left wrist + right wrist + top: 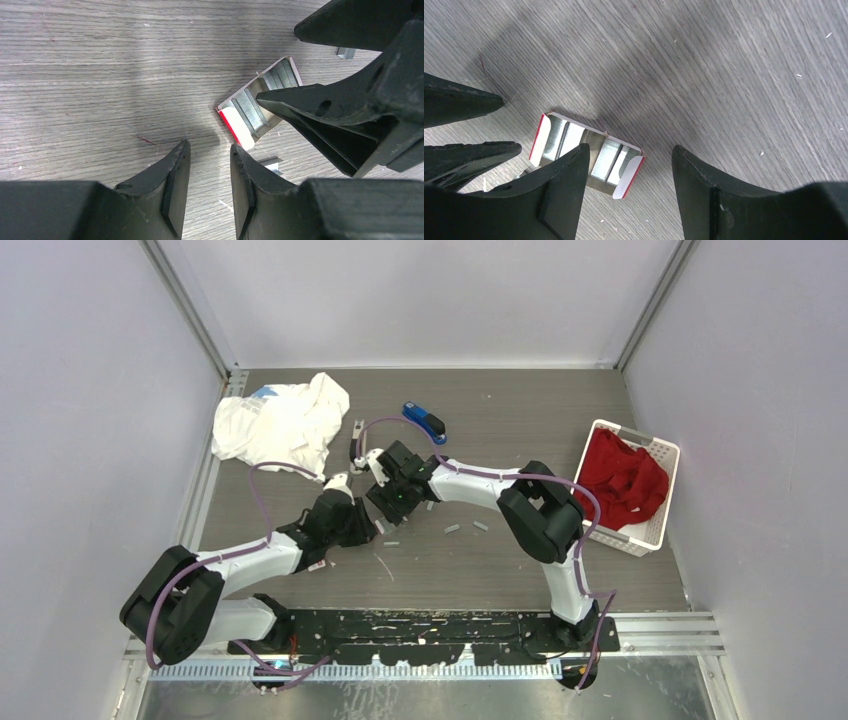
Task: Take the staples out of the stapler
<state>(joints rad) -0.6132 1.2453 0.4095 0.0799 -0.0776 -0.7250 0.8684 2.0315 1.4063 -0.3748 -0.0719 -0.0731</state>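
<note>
Our left gripper [209,152] has its fingers narrowly apart with nothing between them. Our right gripper [630,150] is spread wide over an open box [540,141] without pinching it. A few staples [481,526] lie loose on the table [520,575] near the arms, and more fill the box. The stapler [425,421] lies close behind the right gripper. From above we cannot tell whether it is empty, though unloading may be largely done.
</note>
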